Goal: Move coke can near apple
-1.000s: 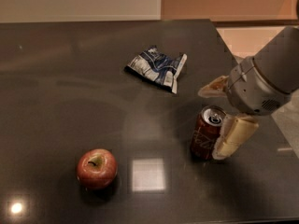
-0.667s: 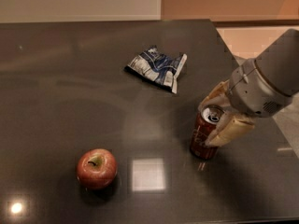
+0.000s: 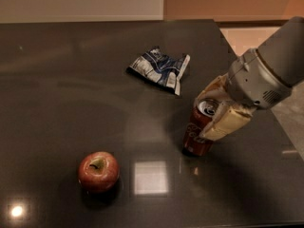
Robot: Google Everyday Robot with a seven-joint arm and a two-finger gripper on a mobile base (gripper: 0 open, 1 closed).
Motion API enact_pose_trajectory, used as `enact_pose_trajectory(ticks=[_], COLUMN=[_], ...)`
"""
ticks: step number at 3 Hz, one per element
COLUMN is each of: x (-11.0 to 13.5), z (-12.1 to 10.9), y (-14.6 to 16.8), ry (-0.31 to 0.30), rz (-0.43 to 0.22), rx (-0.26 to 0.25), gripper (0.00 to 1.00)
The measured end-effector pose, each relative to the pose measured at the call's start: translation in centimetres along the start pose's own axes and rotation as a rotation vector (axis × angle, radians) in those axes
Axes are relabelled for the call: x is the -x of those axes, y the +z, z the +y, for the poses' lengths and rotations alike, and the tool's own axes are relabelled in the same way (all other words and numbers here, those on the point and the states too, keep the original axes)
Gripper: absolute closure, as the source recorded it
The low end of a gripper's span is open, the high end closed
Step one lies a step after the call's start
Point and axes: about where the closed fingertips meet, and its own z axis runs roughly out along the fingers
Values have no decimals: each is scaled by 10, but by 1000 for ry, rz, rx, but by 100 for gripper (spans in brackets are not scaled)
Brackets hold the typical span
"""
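Pinching coke can [image 3: 194, 140] between jaws of gripper [image 3: 208, 114], right side of bench [image 3: 57, 80], well apart from apple [image 3: 98, 171].

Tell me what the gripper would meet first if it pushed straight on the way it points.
The gripper points down and left, fingers closed around the coke can. With the can already between them, the first thing in line is probably the dark table just under it; depth is unclear.

Glossy dark table [image 3: 57, 80], smooth enough to mirror the lamps.
The matt cream plastic claw [image 3: 206, 116] clasps the coke can [image 3: 195, 136] at the table's right: painted metal, bright silver top. The apple [image 3: 98, 171] is smooth and waxy, the snack bag [image 3: 159, 69] crinkled foil.
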Motion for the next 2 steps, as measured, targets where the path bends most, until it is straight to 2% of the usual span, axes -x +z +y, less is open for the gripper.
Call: enact_pose_trajectory(ticks=[1,2], x=[30,64], z=[-8,-10], y=[9,25], ry=[-4,-46], rz=[-35,-29], rx=[39,77], gripper=[100,100])
